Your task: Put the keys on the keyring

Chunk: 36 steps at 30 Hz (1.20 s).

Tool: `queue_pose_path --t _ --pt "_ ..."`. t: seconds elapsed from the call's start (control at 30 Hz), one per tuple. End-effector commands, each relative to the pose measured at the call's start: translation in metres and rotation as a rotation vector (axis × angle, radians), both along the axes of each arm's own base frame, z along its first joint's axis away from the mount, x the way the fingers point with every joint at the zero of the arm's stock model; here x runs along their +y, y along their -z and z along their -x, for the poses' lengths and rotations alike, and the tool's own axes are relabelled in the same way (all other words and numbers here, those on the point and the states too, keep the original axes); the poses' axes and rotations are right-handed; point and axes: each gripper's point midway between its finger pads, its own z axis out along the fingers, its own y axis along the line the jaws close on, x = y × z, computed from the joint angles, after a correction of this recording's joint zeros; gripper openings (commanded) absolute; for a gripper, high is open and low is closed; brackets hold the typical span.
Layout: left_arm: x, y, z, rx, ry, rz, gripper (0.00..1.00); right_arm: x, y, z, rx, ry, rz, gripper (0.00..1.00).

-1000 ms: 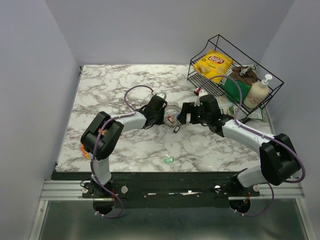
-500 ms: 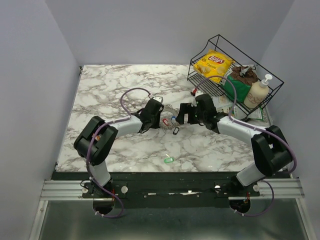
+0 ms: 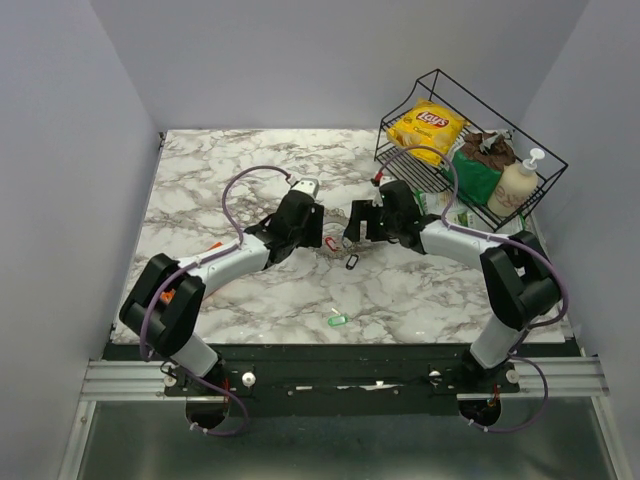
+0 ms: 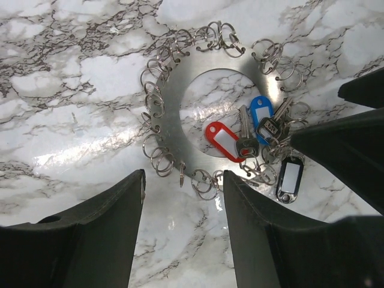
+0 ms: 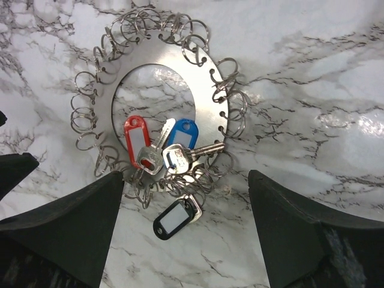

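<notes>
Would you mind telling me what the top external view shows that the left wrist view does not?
Top only: the green key lying apart near the front edge, and the basket. Left wrist only: the small split rings and the key blades. Both: the keyring, its red tag and black tag, the marble table.

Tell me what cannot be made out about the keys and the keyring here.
Top view: the left gripper and right gripper crowd the keyring; its small rings are too small to separate.
Wrist views: which rings hold the red-tagged key and blue-tagged key is lost in a tangle.
Green key: tiny in the top view, outside both wrist views.
</notes>
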Motion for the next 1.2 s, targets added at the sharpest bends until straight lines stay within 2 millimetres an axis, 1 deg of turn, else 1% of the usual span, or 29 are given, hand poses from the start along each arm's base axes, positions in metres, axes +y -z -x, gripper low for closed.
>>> queue_pose_path --t 0.0,0.07,0.2,0.23,0.3,0.33,0.37,0.4,0.43,0.47,0.5,0.53,0.57,0.6,0.63,0.67,0.7,0.73,0.83,0.93,1.07,1.17 --pt "0.006 -0.01 0.003 -0.021 -0.028 0.0 0.64 0.014 -0.004 -0.004 0.005 -0.04 -0.051 0.9" --pt "0.006 -0.015 0.004 -0.028 -0.026 0.012 0.64 0.014 -0.003 -0.003 0.005 -0.045 -0.047 0.87" --pt "-0.004 -0.02 0.008 -0.016 0.015 0.051 0.62 0.017 -0.006 -0.005 -0.005 -0.069 -0.045 0.79" --pt "-0.009 -0.019 0.01 -0.001 0.035 0.065 0.61 0.022 -0.011 -0.006 -0.009 -0.089 -0.06 0.73" --pt "-0.012 -0.017 0.011 0.013 0.039 0.084 0.58 0.029 -0.017 -0.007 -0.019 -0.115 -0.066 0.66" --pt "-0.015 -0.013 0.014 0.027 0.051 0.093 0.56 0.036 -0.024 -0.014 -0.035 -0.127 -0.07 0.59" --pt "-0.016 -0.012 0.015 0.034 0.05 0.104 0.55 0.036 -0.021 -0.012 -0.014 -0.139 -0.046 0.54" --pt "-0.017 -0.01 0.015 0.036 0.05 0.114 0.51 0.04 -0.018 -0.013 0.0 -0.154 -0.039 0.49" --pt "-0.019 -0.006 0.018 0.047 0.053 0.119 0.48 0.045 -0.018 -0.015 0.006 -0.167 -0.036 0.4" --pt "-0.022 -0.004 0.019 0.057 0.054 0.135 0.45 0.049 -0.011 -0.02 0.036 -0.181 -0.017 0.35" --pt "-0.024 -0.003 0.02 0.061 0.058 0.146 0.39 0.052 -0.009 -0.022 0.045 -0.189 -0.012 0.3" --pt "-0.026 0.001 0.022 0.072 0.063 0.15 0.35 0.055 -0.006 -0.025 0.054 -0.196 -0.006 0.19" --pt "-0.031 0.003 0.026 0.084 0.079 0.157 0.31 0.057 0.004 -0.029 0.081 -0.202 0.014 0.15" --pt "-0.033 0.007 0.029 0.101 0.081 0.163 0.22 0.058 0.007 -0.031 0.091 -0.203 0.023 0.12" --pt "-0.038 0.009 0.028 0.1 0.088 0.173 0.18 0.058 0.012 -0.032 0.104 -0.205 0.035 0.05" --pt "-0.042 0.013 0.03 0.11 0.093 0.175 0.14 0.057 0.018 -0.031 0.126 -0.21 0.055 0.03" --pt "-0.049 0.014 0.035 0.115 0.112 0.179 0.05 0.058 0.023 -0.034 0.135 -0.209 0.07 0.01" --pt "-0.053 0.02 0.036 0.133 0.111 0.177 0.01 0.055 0.026 -0.035 0.138 -0.198 0.087 0.01" --pt "-0.07 0.03 0.044 0.161 0.136 0.173 0.0 0.047 0.035 -0.035 0.151 -0.183 0.138 0.01" --pt "-0.081 0.04 0.048 0.183 0.155 0.162 0.0 0.038 0.041 -0.032 0.158 -0.173 0.179 0.01" --pt "-0.089 0.05 0.05 0.204 0.16 0.154 0.0 0.029 0.053 -0.025 0.186 -0.169 0.222 0.01" --pt "-0.089 0.061 0.052 0.23 0.156 0.136 0.0 0.025 0.061 -0.018 0.22 -0.177 0.233 0.01"
